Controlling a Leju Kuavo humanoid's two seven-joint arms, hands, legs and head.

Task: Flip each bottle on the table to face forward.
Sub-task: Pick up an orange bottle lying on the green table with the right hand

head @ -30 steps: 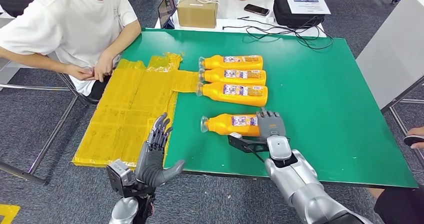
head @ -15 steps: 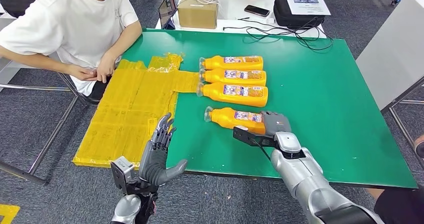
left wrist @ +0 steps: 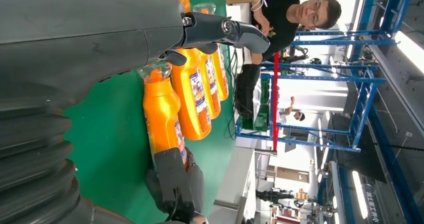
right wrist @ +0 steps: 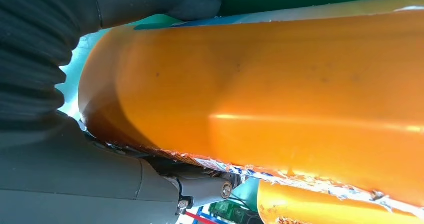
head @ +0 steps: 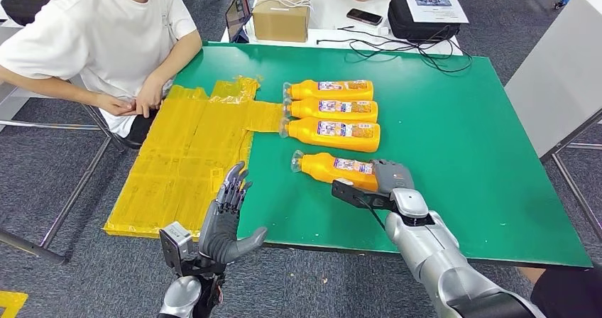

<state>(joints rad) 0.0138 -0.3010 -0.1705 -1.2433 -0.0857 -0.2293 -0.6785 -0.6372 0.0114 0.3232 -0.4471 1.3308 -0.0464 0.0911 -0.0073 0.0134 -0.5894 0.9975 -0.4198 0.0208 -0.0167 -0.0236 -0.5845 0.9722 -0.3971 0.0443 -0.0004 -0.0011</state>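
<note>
Four orange bottles lay on their sides on the green table (head: pixel 461 119), and as far as the head view showed, the job looked close to its end. Three bottles (head: pixel 332 109) sat in a tidy row toward the far side, touching or nearly so, each with its printed label turned up, so those appeared to be done. The fourth bottle (head: pixel 332 168) lay just nearer the robot, apart from the row, with its label also showing on top; it seemed turned already but not yet let go or lined up with the others. Its long axis ran across the table, cap toward the robot's left and base toward the right, tilted slightly off the line of the row. The right hand (head: pixel 389 178) was wrapped around the base end of that bottle, fingers closed on it; the right wrist view showed the orange body pressed close against the hand. The left hand (head: pixel 226 222) hovered at the near table edge, beside the yellow sheet (head: pixel 184 155), holding nothing with its fingers spread. A person in a white shirt (head: pixel 99 34) sat at the far left.
</note>
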